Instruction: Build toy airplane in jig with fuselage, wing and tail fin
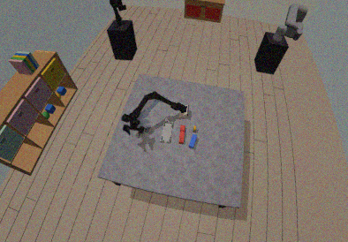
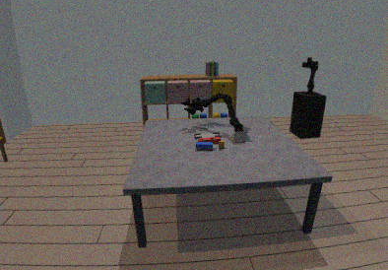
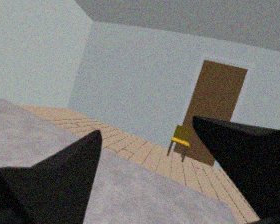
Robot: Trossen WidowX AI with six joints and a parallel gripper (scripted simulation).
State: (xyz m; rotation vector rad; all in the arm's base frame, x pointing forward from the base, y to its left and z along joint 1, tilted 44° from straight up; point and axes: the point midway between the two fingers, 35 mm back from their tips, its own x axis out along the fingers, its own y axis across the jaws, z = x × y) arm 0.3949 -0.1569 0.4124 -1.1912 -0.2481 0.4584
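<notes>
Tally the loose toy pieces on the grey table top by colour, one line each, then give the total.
White or pale grey: 1, the flat jig piece
Red: 1, the long red block
Blue: 1, the long blue block
Yellow: 1, the small yellow block
Total: 4
The open black gripper holds none of them.

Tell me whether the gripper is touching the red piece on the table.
Apart. The top view shows the gripper off to the left, with the pale jig between it and the red piece. The wrist view shows open fingers with nothing between them.
</notes>
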